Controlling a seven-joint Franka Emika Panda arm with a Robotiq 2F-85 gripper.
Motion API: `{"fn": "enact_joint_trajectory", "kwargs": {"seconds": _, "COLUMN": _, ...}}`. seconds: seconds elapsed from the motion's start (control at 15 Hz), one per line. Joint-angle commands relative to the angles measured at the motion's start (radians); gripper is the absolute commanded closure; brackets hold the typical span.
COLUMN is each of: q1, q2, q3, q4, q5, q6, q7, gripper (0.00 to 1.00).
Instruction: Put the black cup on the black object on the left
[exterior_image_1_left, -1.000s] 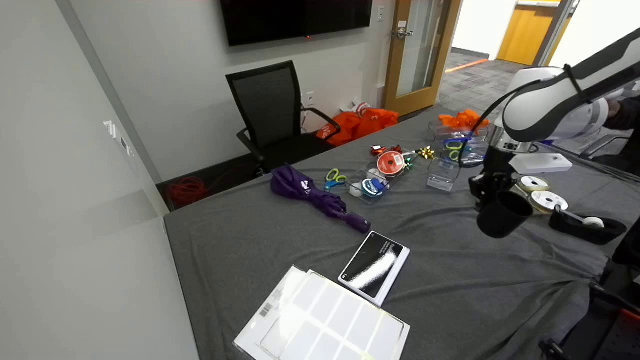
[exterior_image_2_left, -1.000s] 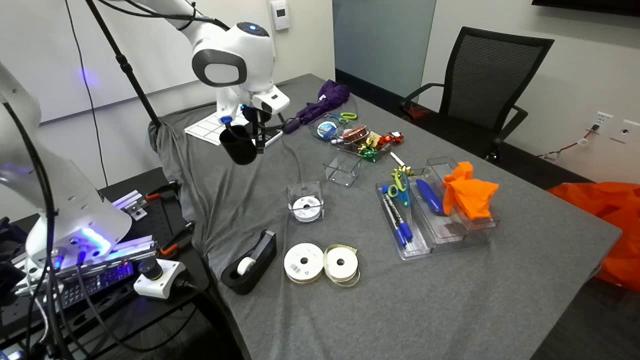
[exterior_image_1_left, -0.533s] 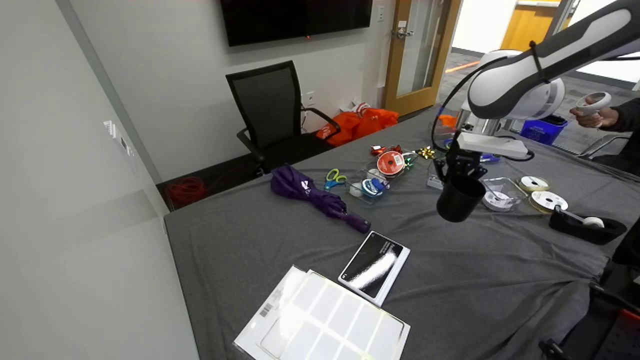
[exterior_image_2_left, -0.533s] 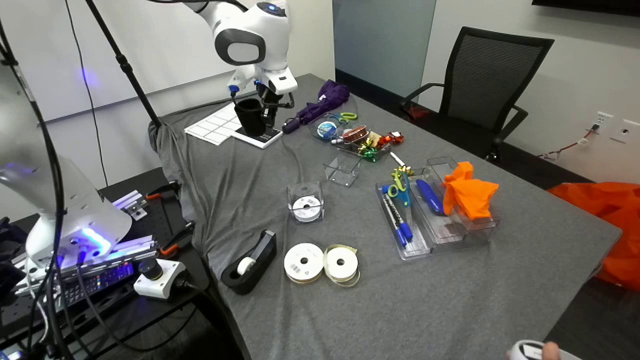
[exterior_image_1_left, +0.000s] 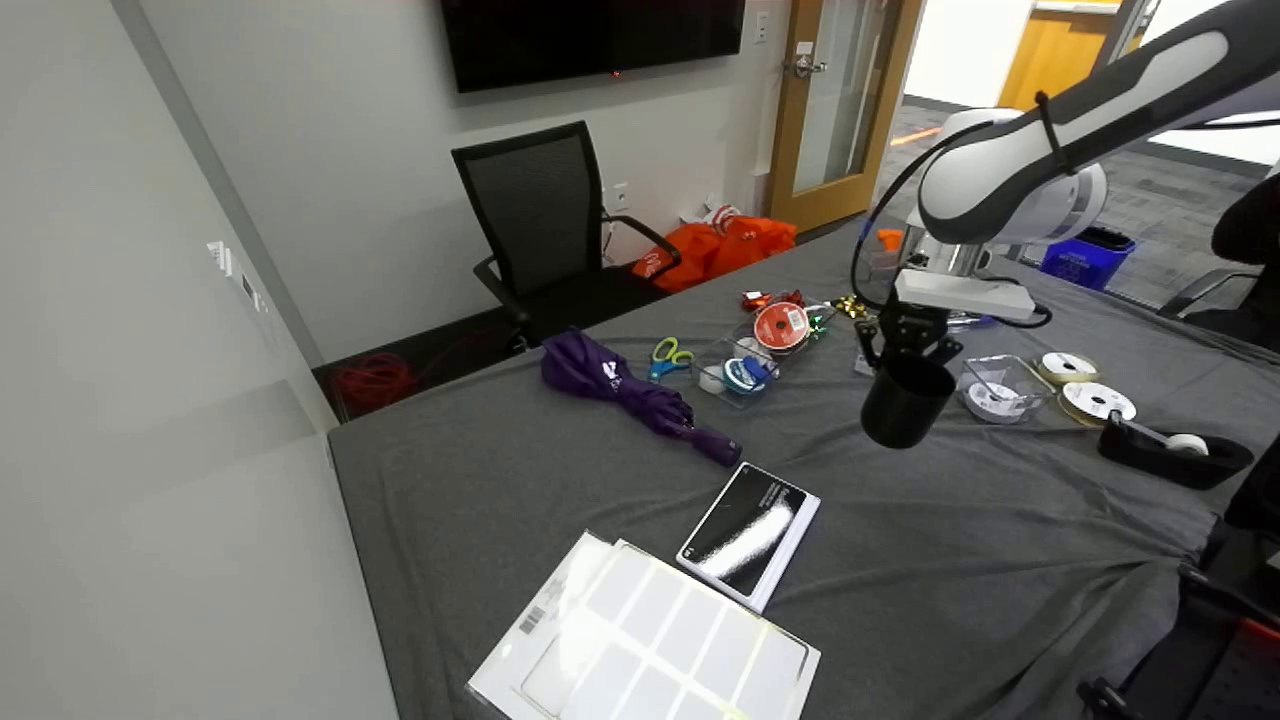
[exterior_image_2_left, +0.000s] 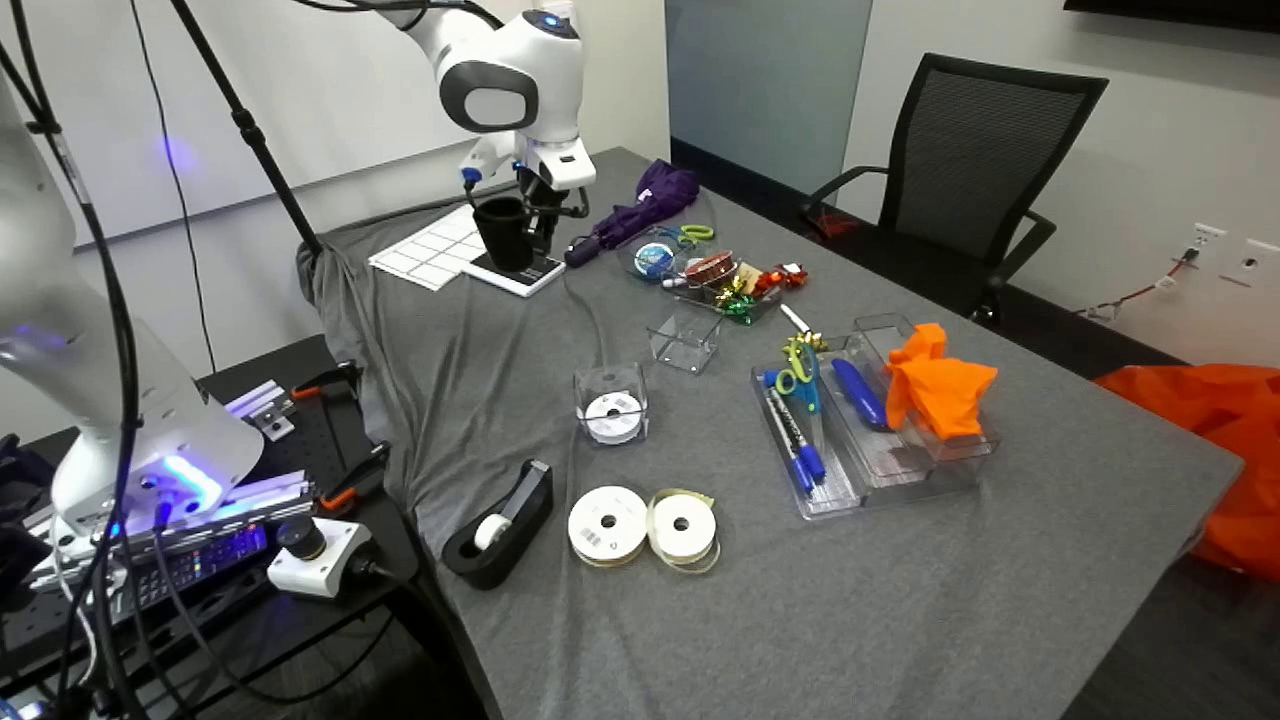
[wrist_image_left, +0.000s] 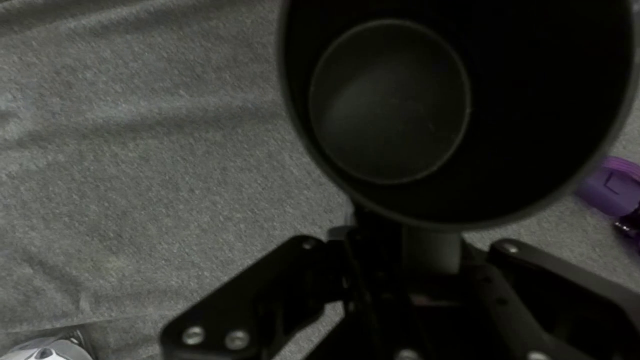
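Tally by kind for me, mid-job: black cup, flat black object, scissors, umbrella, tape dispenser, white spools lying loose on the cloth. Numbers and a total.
Black cup: 1
Flat black object: 1
Scissors: 2
Purple umbrella: 1
Tape dispenser: 1
Loose white spools: 2
Total: 8

This place looks like an office. In both exterior views there is a black office chair (exterior_image_1_left: 535, 215). A big flat screen (exterior_image_1_left: 600, 38) hangs on the wall (exterior_image_1_left: 340, 180). The wooden door (exterior_image_1_left: 790, 125) has a tall window (exterior_image_1_left: 845, 110) in it. There is a whiteboard (exterior_image_2_left: 320, 90) too. On the gray cloth-covered surface (exterior_image_2_left: 860, 600) are desk things like markers (exterior_image_2_left: 798, 437), scissors (exterior_image_1_left: 667, 364) and a tape dispenser (exterior_image_2_left: 520, 537). A big white robot arm (exterior_image_1_left: 1130, 110) leans over the surface, so it is also a bit like a lab.
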Motion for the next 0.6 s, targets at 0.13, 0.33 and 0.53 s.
{"fn": "enact_joint_trajectory", "kwargs": {"seconds": 0.13, "q1": 0.059, "q2": 0.051, "q3": 0.003, "q4": 0.048, "q5": 0.012, "q6": -0.004, "q7": 0.201, "gripper": 0.95}}
{"fn": "enact_joint_trajectory", "kwargs": {"seconds": 0.33, "q1": 0.105, "q2": 0.127, "q3": 0.024, "q4": 0.11, "q5": 0.028, "q6": 0.008, "q7": 0.372, "gripper": 0.95}}
{"fn": "enact_joint_trajectory", "kwargs": {"seconds": 0.53, "q1": 0.132, "q2": 0.221, "q3": 0.047, "q4": 0.195, "q5": 0.054, "q6": 0.018, "q7": 0.501, "gripper": 0.95}}
